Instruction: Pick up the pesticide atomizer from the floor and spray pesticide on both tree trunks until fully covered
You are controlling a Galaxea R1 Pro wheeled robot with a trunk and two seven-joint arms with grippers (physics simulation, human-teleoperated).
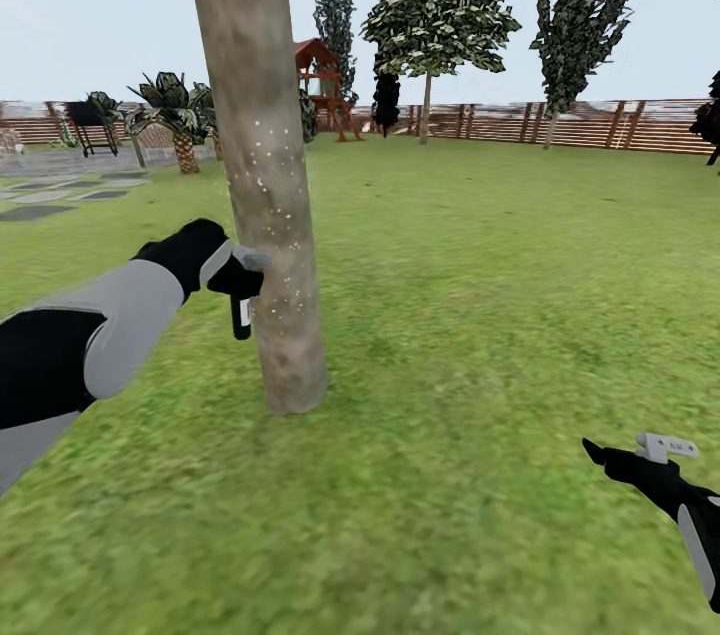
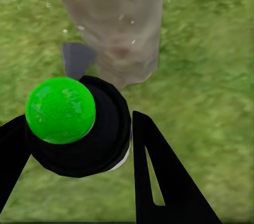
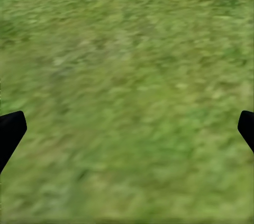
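A thick beige-grey tree trunk (image 1: 262, 165) rises from the grass floor (image 1: 480, 315) just left of centre, and white specks dot its bark at mid height. My left gripper (image 1: 232, 273) is shut on the pesticide atomizer (image 1: 242, 307), a black bottle with a grey spray head (image 1: 252, 259) that almost touches the trunk's left side. In the left wrist view the atomizer (image 2: 90, 139) sits between my black fingers (image 2: 164, 181), with a green ball on it, and its grey nozzle points at the trunk (image 2: 116, 23). My right gripper (image 1: 640, 455) hangs open over grass at the lower right, with its fingertips (image 3: 10, 131) spread wide.
Two leafy trees (image 1: 440, 10) (image 1: 590, 5) stand far back by the brown slat fence (image 1: 600, 125). A red playset (image 1: 320, 80), a palm-like plant (image 1: 180, 115) and grey stepping stones (image 1: 40, 210) lie at the back left. Open lawn stretches to the right.
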